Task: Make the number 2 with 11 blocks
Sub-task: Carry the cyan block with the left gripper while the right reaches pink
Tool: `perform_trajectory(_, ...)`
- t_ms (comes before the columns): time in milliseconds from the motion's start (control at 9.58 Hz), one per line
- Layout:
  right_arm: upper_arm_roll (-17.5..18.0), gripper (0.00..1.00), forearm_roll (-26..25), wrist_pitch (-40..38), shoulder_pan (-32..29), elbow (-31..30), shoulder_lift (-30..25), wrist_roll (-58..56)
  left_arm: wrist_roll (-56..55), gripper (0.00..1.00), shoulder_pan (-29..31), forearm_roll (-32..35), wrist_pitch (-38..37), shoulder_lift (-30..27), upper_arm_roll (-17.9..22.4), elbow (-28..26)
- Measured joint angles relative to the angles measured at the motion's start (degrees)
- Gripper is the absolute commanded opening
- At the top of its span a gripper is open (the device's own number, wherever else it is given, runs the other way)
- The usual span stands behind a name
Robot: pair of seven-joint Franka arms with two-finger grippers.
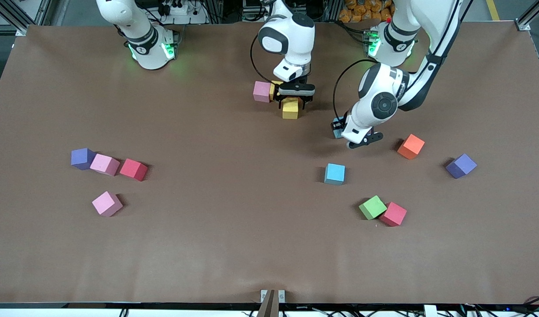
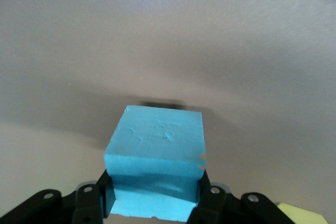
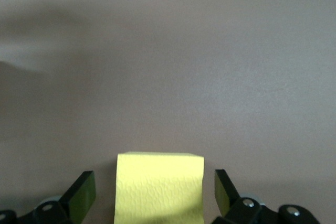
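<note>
Front view, read from the right arm's end of the table: no writing shows on any cube, and the count is two purple cubes (image 1: 82, 158), three pink blocks (image 1: 104, 164), two red blocks (image 1: 133, 169), two yellow blocks (image 1: 290, 108), two light blue blocks (image 1: 335, 174), one green block (image 1: 372, 207) and one orange block (image 1: 411, 146). Right gripper (image 3: 155, 190) stands low over a yellow block, fingers spread clear of its sides. Left gripper (image 2: 152, 198) is closing on a light blue block.
</note>
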Motion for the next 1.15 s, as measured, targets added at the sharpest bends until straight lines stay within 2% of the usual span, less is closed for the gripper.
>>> perform_trajectory(209, 0.0, 1.0, 0.0, -1.2, -1.0, 0.3, -0.5, -1.9, 0.0, 0.0, 0.0, 0.0, -4.4, -2.6, 0.0, 2.2)
perform_trajectory(626, -0.6, 1.0, 0.0, -4.5, -5.2, 0.7, -4.7, -11.5, 0.3, 0.0, -1.1, 4.2, -15.5, -3.0, 0.0, 12.3)
perform_trajectory(940, -0.4, 1.0, 0.9, -4.8, -14.3, 0.8, -8.3, -23.4, 0.9, 0.0, -4.6, 4.6, -17.7, 0.7, 2.0, 19.3)
perform_trajectory(1149, 0.8, 1.0, 4.8, -4.7, -21.7, 0.7, -8.5, -37.8, 1.4, 0.0, -9.3, 4.6, -17.8, 5.3, 4.6, 24.5)
